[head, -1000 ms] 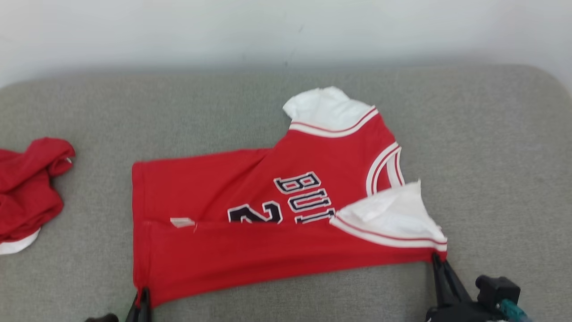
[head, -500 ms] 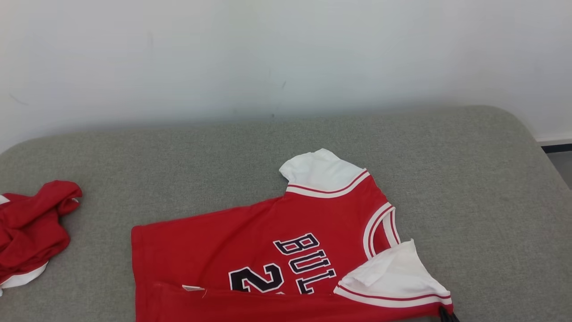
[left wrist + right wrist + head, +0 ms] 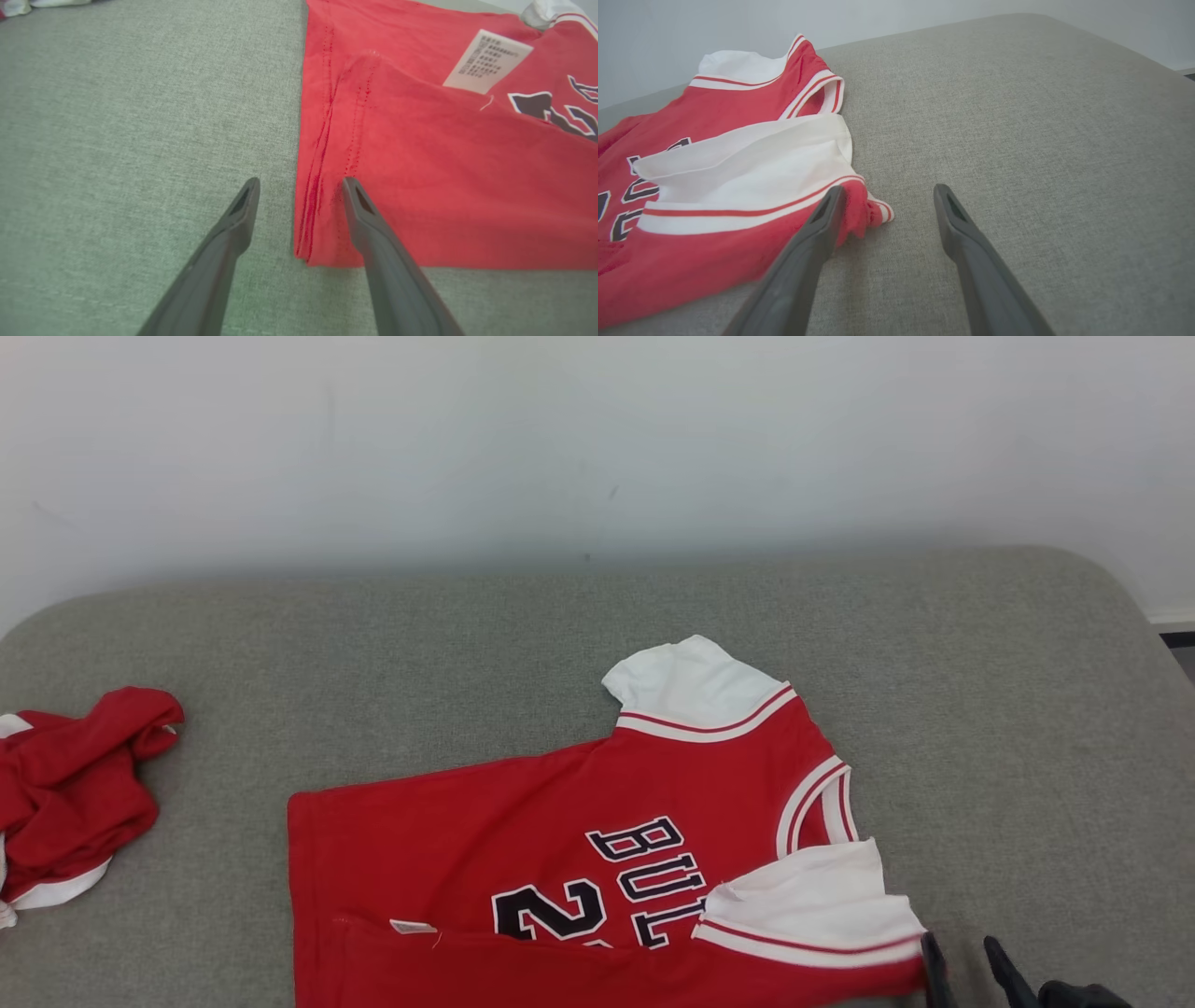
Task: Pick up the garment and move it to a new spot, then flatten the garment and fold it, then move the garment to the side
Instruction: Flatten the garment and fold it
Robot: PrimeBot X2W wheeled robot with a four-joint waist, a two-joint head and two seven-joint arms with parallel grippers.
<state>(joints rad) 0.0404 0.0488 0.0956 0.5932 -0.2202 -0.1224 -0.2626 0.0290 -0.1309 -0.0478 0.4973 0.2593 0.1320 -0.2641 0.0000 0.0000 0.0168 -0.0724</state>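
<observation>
- Release is shown against a second ago: the left gripper (image 3: 301, 182) and the right gripper (image 3: 889, 188), pinched shut then on the near corners of the garment (image 3: 597, 859), are now spread wide, and nothing is held by either.
- More wall and less of the garment's near edge are taken in by the head view than before. This is put down to the camera, as the garment is laid as it was, its near long edge folded over onto the body.
- From the left wrist, the garment's hem corner is seen between the spread fingers, one finger over red cloth and the other over bare cushion. A white care label (image 3: 486, 60) is seen at the fold, farther along the garment.
- From the right wrist, one fingertip is seen at the garment's red shoulder corner, just below the white sleeve (image 3: 752, 163); whether it touches cannot be told. The other finger is over bare cushion.
- A crumpled second red cloth (image 3: 75, 793) is added by the head view, well apart from the garment, beyond its hem end.
- The garment is laid on a grey woven cushion (image 3: 373, 653) with rounded corners, and a pale wall (image 3: 560, 439) is seen beyond the garment's far side.
</observation>
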